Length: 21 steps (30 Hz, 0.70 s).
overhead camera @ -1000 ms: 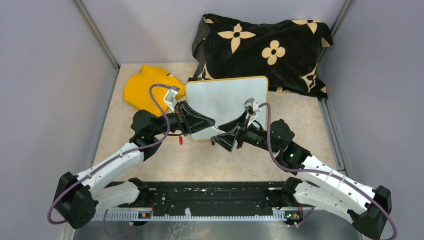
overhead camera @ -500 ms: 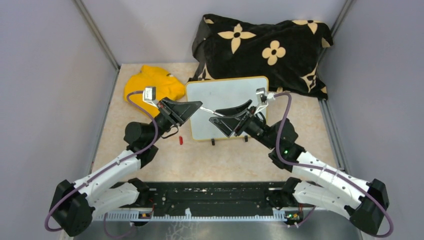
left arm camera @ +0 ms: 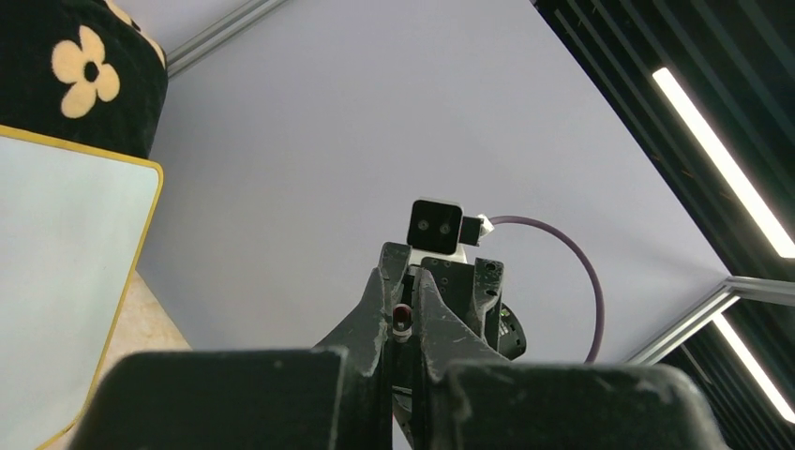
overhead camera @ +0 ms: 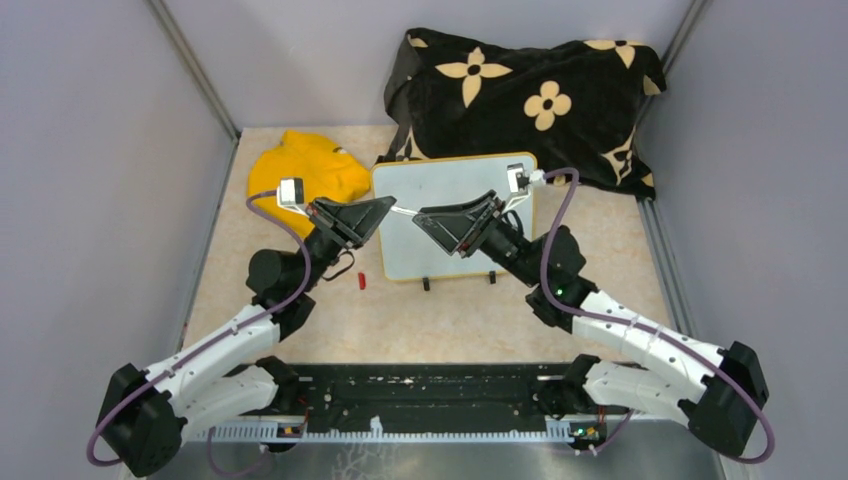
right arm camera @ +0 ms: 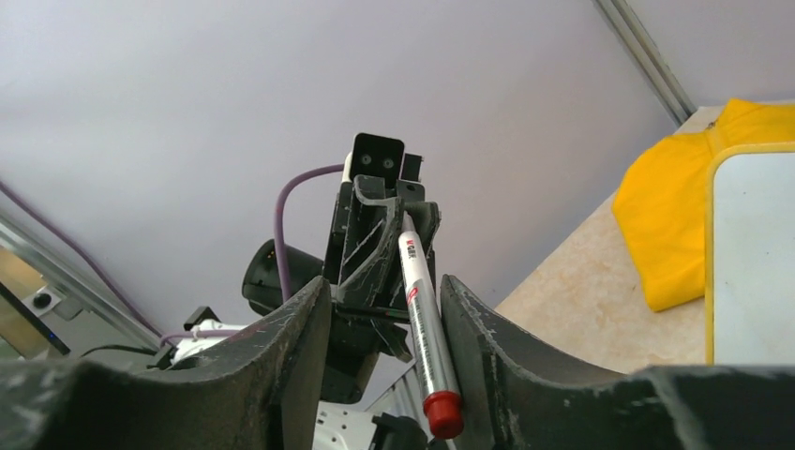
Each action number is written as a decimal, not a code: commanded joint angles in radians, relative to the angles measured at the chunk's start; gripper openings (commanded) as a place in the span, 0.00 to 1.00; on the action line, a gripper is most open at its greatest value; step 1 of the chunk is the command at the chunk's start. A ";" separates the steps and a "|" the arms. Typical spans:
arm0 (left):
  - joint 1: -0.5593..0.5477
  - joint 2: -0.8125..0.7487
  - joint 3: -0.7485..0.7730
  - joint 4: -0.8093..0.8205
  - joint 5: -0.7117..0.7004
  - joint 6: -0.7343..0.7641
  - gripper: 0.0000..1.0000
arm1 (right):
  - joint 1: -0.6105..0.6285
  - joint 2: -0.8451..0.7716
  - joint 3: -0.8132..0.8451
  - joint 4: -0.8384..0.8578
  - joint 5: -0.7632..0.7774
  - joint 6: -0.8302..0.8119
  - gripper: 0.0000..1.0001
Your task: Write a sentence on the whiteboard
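The whiteboard (overhead camera: 440, 180) lies flat at mid-table, white with a yellow rim; its visible surface is blank and no sentence shows on it. Above it my two grippers meet tip to tip. My left gripper (overhead camera: 390, 207) is shut on a white marker (overhead camera: 405, 212); in the left wrist view the marker's end (left arm camera: 401, 319) sits pinched between the fingers. The marker's barrel (right arm camera: 424, 309) with its red end reaches between the jaws of my right gripper (right arm camera: 384, 291), which stand apart; it lies against the right-hand finger, with a gap on the other side.
A yellow cloth (overhead camera: 305, 165) lies left of the board. A black blanket with cream flowers (overhead camera: 520, 90) is heaped behind it. A small red cap (overhead camera: 361, 281) lies on the table near the board's front left corner. Grey walls close in both sides.
Both arms have risen and swung towards the back, bringing the grippers tip to tip over the board. The marker now sits between the right jaws, which have narrowed.
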 commanded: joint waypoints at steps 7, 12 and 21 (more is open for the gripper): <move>-0.012 -0.017 -0.006 0.008 -0.009 -0.003 0.00 | -0.006 0.030 0.080 0.030 -0.040 0.035 0.33; -0.013 -0.008 0.004 -0.001 0.017 -0.005 0.00 | -0.006 0.035 0.085 0.023 -0.045 0.037 0.34; -0.013 -0.021 0.003 -0.020 0.028 -0.005 0.00 | -0.034 0.012 0.081 0.004 -0.074 0.039 0.40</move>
